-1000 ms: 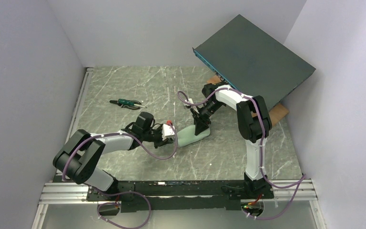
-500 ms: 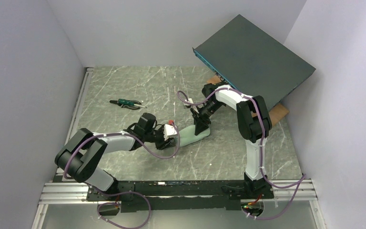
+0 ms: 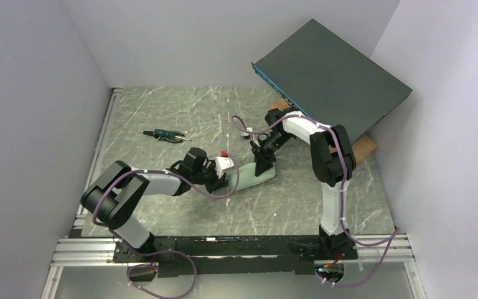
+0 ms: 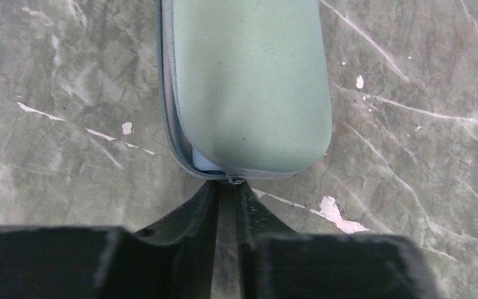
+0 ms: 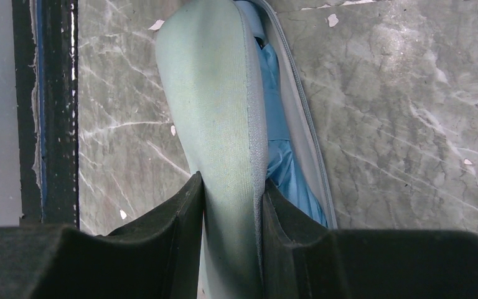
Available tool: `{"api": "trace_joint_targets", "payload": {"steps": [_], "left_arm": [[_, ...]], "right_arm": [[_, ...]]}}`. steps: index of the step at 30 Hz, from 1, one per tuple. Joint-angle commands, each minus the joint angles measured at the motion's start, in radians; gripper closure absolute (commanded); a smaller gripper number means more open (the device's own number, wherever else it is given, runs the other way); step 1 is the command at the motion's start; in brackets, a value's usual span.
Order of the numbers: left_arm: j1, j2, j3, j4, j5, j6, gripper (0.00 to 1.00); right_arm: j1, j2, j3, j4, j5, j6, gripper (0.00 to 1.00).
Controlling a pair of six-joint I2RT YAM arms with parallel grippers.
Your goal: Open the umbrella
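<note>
Left wrist view: left hand narrowed to pinch on zip pull at end of case. Case flat at worktop centre. Umbrella inside case, blue fabric showing through unzipped gap. Right hand clamps lid. Likely light; fabric soft, slippery, may snag on zip. Best hold: stiff handle, blue end showing in gap.

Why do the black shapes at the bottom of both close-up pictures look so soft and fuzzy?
Left wrist view: the left tool sits too near the lens, so it blurs, while the pale grey-green oblong hard case is sharp. Right wrist view: same for the right tool. Top external view: evenly lit, sharp, soft shadows.
</note>
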Motion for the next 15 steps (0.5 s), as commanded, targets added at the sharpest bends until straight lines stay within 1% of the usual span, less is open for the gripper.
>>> {"api": "trace_joint_targets", "payload": {"steps": [1, 3, 4, 7, 10, 15], "left_arm": [[-0.027, -0.021, -0.017, 0.107, 0.033, -0.058, 0.92], [-0.032, -0.044, -0.03, 0.102, 0.054, -0.038, 0.99], [-0.038, -0.055, -0.038, 0.096, 0.064, -0.024, 1.0], [-0.056, -0.084, -0.06, 0.073, 0.09, 0.017, 1.0], [-0.075, -0.098, -0.073, 0.059, 0.11, 0.023, 1.0], [-0.102, -0.098, -0.083, 0.074, 0.132, 0.0, 1.0]], "right_arm": [[0.015, 0.017, -0.063, 0.132, 0.108, 0.064, 1.0], [0.015, 0.014, -0.072, 0.162, 0.119, 0.102, 1.0], [0.014, 0.011, -0.077, 0.181, 0.124, 0.118, 1.0], [0.013, 0.003, -0.089, 0.223, 0.139, 0.164, 1.0], [0.008, 0.002, -0.093, 0.247, 0.146, 0.2, 1.0], [0.006, -0.011, -0.111, 0.246, 0.134, 0.182, 1.0]]}}
